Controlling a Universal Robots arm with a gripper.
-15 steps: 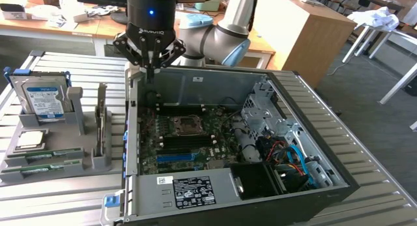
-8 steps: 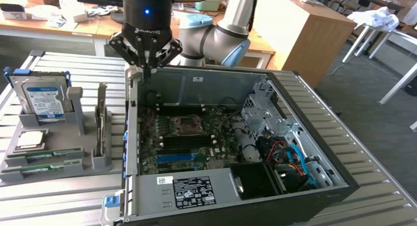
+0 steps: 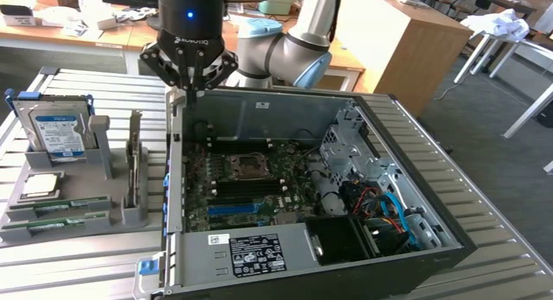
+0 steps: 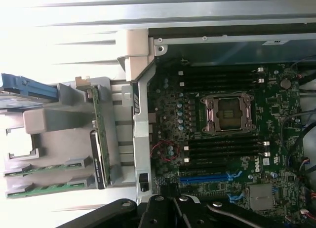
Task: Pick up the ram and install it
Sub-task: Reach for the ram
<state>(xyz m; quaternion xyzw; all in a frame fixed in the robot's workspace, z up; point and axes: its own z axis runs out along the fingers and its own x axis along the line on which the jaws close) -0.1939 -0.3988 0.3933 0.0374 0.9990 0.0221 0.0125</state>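
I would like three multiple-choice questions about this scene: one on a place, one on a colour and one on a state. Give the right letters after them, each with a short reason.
1. Where do the ram sticks lie?
A on a plate
B in the gray holder, at the exterior view's left of the computer case
C on the floor

2. What colours does the label on the hard drive have?
A red and black
B green and yellow
C blue and white

3. In what state is the computer case?
A open, with its board showing
B shut, with its cover on
C wrapped in foil

Answers:
1 B, because the green sticks rest in the holder's slots beside the case.
2 C, because the label is blue and white.
3 A, because the board is plainly seen inside the case.
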